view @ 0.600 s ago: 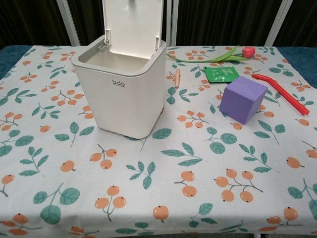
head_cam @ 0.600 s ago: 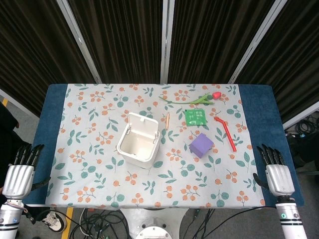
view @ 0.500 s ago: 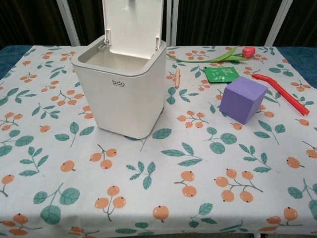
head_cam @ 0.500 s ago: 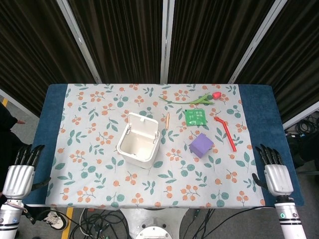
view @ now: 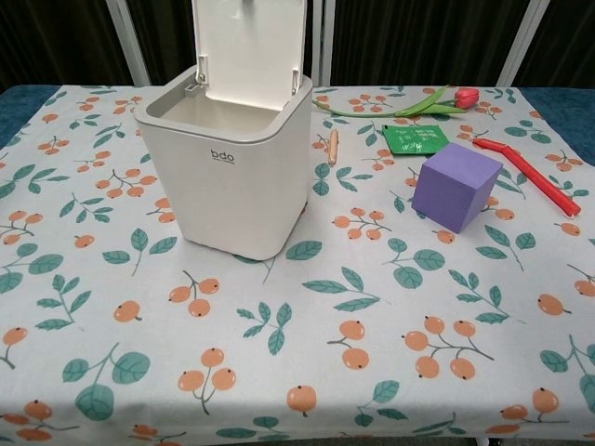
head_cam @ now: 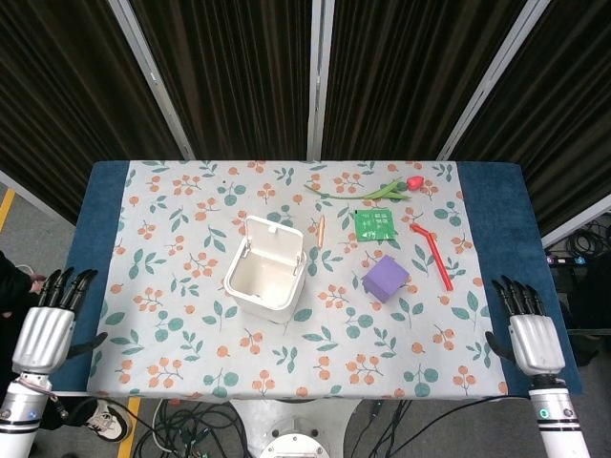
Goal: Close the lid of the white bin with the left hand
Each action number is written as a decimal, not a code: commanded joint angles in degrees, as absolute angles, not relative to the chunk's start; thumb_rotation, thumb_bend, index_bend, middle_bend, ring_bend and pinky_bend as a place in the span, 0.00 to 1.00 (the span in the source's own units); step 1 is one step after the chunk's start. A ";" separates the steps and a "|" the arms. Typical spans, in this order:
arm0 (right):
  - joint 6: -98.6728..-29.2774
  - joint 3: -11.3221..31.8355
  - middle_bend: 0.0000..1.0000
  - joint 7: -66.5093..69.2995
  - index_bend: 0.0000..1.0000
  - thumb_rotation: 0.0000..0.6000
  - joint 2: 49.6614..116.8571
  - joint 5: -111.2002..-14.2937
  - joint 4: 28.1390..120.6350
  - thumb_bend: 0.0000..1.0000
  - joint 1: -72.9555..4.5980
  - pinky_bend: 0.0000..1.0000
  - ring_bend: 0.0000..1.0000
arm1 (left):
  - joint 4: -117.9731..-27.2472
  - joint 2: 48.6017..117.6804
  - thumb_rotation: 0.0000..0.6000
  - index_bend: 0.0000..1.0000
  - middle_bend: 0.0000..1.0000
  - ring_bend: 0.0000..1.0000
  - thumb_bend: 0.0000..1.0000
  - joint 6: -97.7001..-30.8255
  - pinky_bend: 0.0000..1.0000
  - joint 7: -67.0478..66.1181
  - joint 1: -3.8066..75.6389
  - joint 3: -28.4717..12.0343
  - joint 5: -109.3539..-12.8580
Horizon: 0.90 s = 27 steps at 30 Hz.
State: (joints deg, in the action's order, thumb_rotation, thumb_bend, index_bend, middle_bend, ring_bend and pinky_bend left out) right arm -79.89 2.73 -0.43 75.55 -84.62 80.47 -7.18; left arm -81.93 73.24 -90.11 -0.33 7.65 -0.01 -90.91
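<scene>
The bin point(head_cam: 267, 281) is sitting centre-frame with its lid point(view: 249, 46) standing upright, waiting, while the left hand point(head_cam: 46, 330) is hanging empty, fingers seemingly spread, at the lower left edge and the right hand point(head_cam: 532, 337) is idling likewise at lower right.

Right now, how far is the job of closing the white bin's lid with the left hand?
Nothing looks done yet: the lid of the white bin stands upright, open. In hand: the left hand hovers off the table's left front corner, fingers apart, holding nothing, far from the bin. The right hand waits at the right edge. Left to do: reach the lid and push it down until it shuts.
</scene>
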 commanded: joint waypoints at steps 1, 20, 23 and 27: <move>-79.81 2.81 0.00 -0.13 0.00 1.00 75.53 -84.54 80.38 0.22 -7.20 0.00 0.00 | -82.58 73.00 1.00 0.04 0.10 0.00 0.10 -89.73 0.00 -0.25 8.21 -0.30 -91.46; -79.02 2.73 0.00 -0.79 0.00 1.00 75.62 -84.26 80.54 0.22 -7.54 0.00 0.00 | -87.61 68.37 1.00 0.04 0.10 0.00 0.60 -76.06 0.00 16.41 26.88 -9.75 -94.48; -78.60 2.63 0.00 -0.48 0.00 1.00 75.78 -84.16 80.19 0.22 -7.65 0.00 0.00 | -89.37 68.05 1.00 0.04 0.10 0.00 0.63 -73.35 0.00 16.78 29.95 -10.86 -94.63; -78.46 2.49 0.00 -0.10 0.00 1.00 75.99 -84.29 79.72 0.22 -7.69 0.00 0.00 | -90.78 68.10 1.00 0.04 0.10 0.00 0.65 -69.41 0.00 16.47 34.41 -12.47 -94.69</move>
State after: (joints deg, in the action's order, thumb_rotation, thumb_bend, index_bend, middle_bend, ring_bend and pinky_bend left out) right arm -78.47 2.50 -0.10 75.98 -84.28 79.72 -7.69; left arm -89.83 68.20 -71.24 16.44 32.52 -11.46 -94.65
